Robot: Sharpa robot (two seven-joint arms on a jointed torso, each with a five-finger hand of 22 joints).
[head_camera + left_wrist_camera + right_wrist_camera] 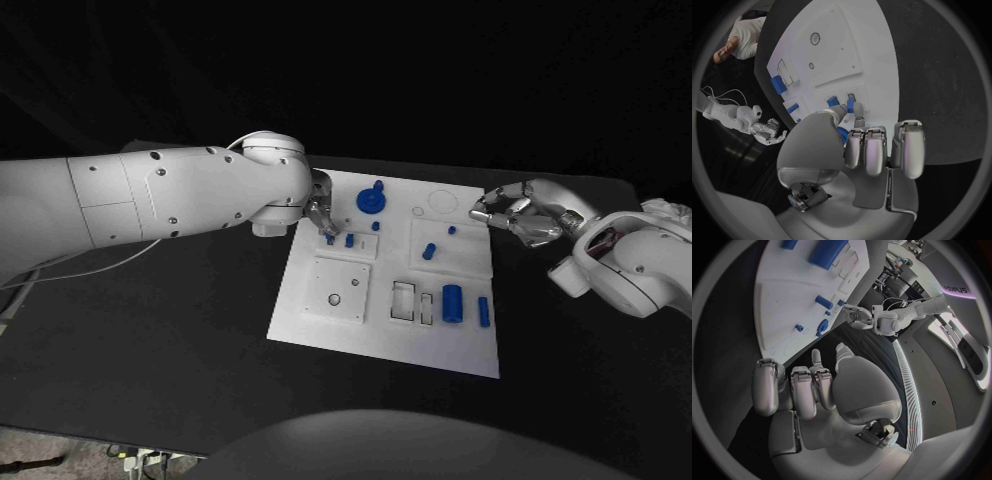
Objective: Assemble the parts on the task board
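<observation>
Desk [173, 330] surface, black, carries the white task board [346, 335] at centre. On the board's near half, toward 5 o'clock, a blue cylinder [453, 303] and a slim blue bar [483, 312] lie side by side. Farther back, at 10 o'clock, the left hand [320, 212] pinches a small blue peg [349, 240] over the board. Right hand [516, 214] hovers at 2 o'clock by the board's far right edge, fingers curled in, holding nothing. A blue round knob [372, 200] stands near the far edge.
</observation>
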